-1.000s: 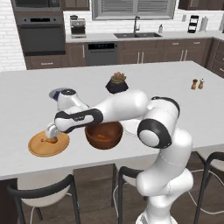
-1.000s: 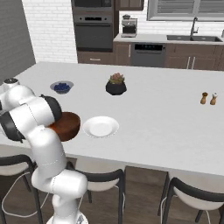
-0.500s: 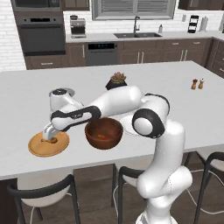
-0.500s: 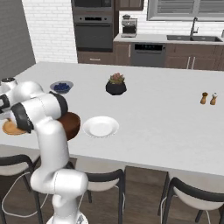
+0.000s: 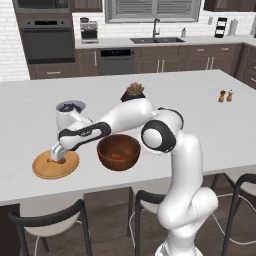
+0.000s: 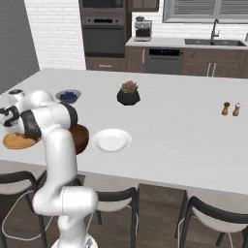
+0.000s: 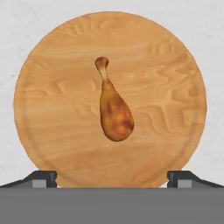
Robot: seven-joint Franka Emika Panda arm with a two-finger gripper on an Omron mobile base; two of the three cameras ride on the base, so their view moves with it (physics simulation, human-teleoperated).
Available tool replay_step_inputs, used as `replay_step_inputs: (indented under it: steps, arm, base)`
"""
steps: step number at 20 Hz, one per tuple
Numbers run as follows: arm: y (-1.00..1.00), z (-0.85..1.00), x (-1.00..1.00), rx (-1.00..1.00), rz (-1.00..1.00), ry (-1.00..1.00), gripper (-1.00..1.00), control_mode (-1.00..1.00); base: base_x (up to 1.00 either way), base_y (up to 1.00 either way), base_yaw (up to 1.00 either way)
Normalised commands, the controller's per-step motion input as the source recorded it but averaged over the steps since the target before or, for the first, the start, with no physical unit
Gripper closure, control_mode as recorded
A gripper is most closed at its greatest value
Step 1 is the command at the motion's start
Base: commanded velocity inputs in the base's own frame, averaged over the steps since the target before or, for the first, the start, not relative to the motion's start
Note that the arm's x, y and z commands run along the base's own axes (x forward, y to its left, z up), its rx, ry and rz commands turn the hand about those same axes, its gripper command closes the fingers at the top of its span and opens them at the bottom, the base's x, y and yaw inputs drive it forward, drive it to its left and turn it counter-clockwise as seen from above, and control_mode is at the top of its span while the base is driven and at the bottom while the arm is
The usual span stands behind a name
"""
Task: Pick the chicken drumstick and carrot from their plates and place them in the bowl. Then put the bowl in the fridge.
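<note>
Glossy golden drumstick (image 7: 114, 109) lies on the round, grainy wooden plate (image 7: 52, 131); gripper (image 5: 57, 156) spread wide above, pale speckled counter (image 5: 200, 100) around.

A blueberry bowl (image 5: 70, 106) and black plant pot (image 5: 135, 92) sit on the counter (image 5: 200, 95); salt and pepper shakers (image 5: 226, 95) stand at three o'clock.

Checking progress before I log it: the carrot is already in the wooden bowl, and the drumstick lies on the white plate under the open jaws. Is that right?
Not quite. The drumstick lies on the tan wooden plate, as the hand view shows; the white plate sits bare beside the bowl. The carrot is in the bowl, and the jaws stand open.
</note>
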Motion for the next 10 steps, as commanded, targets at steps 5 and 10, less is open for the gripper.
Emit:
replay_step_inputs:
  steps: [5, 10]
  arm:
    - [0.31, -0.21, 0.46, 0.0, 0.0, -0.01, -1.0, -1.0]
    - [0.31, -0.27, 0.16, -0.01, 0.0, 0.0, -1.0, -1.0]
  base:
    - [0.0, 0.0, 0.0]
    - [0.0, 0.0, 0.0]
